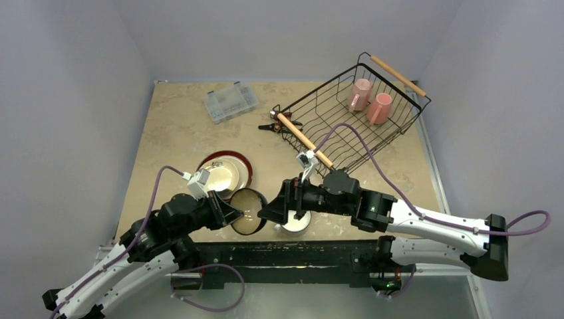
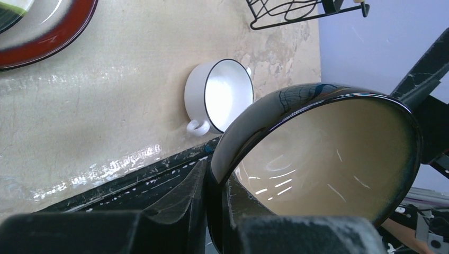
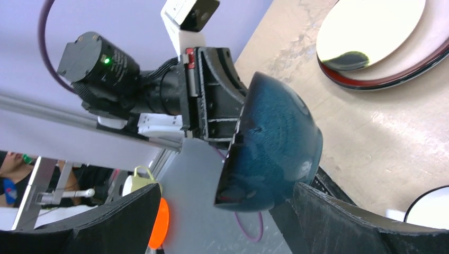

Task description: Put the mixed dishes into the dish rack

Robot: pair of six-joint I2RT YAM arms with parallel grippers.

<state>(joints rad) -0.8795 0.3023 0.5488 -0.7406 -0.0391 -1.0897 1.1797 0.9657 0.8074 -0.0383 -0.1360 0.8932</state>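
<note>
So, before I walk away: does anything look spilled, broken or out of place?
Nothing spilled or broken. Only the bowl stands out: in the air, tipped on its side, pinched by its rim in the left gripper, open right gripper facing it.

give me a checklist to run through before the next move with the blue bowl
1. Left end effector clamped on the blue bowl rim: ok, bowl held tilted off the table.
2. Right end effector open for a handover: ok, jaws wide, one on each side of the bowl.
3. Right pads touching the bowl: cannot tell.
4. Free room in the dish rack: ok, only two pink mugs, at its far end.
5. White cup out of the right arm's way: cannot tell, it sits right under that arm in the top view.
</note>
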